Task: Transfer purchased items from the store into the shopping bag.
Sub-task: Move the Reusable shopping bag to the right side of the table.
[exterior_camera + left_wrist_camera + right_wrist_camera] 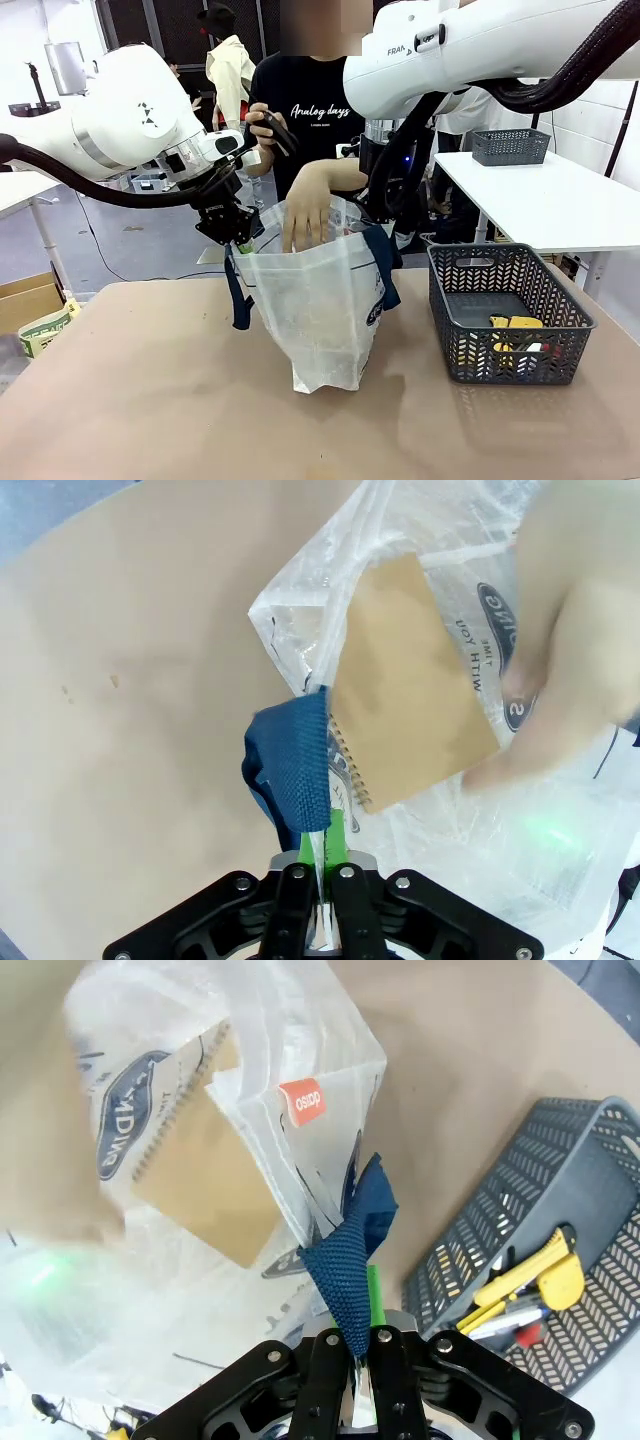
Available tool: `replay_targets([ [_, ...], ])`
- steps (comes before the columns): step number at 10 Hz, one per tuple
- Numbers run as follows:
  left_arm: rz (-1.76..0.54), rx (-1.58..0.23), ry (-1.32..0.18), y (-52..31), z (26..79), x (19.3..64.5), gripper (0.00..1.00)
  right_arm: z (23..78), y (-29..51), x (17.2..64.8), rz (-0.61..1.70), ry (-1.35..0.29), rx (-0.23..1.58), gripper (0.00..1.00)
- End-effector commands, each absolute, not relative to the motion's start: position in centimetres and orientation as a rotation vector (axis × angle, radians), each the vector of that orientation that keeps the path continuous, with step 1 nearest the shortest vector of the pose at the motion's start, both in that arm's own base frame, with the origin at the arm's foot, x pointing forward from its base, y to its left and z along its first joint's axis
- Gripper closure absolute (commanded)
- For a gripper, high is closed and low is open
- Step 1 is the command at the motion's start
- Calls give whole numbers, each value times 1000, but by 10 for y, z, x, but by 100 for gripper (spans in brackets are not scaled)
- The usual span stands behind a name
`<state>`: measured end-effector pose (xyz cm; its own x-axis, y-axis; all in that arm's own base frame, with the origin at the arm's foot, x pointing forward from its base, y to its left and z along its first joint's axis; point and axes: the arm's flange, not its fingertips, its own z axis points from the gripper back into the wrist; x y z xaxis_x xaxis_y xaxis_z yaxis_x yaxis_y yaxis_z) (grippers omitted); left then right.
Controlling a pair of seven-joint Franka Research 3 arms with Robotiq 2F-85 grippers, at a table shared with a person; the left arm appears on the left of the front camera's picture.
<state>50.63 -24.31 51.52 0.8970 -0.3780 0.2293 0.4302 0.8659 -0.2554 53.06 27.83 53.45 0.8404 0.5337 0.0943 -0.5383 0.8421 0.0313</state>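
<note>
1. A brown table [130, 400] has the shopping bag [320, 310] standing in its middle.
2. The left gripper [318, 868] is pinching the bag's edge by a blue handle [300, 765].
3. The right gripper [358, 1352] pinches the other edge.
4. A person's hand [305, 205] is next to a brown notebook [410, 680] inside the bag.
5. Yellow things [515, 323] lie in the grey basket [500, 250] beside it.

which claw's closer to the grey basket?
Right. The right claw grips the shopping bag's strap on the basket side; the left claw grips the strap on the far side.
</note>
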Motion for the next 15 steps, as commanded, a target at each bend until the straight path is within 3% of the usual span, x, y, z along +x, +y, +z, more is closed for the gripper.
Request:
replay_targets([
  [1,-413,-306,-186,-242,514,504,100,534,278,530,561,-81,59,100],
  [15,-413,-306,-186,-242,514,504,100,534,278,530,561,-81,59,100],
])
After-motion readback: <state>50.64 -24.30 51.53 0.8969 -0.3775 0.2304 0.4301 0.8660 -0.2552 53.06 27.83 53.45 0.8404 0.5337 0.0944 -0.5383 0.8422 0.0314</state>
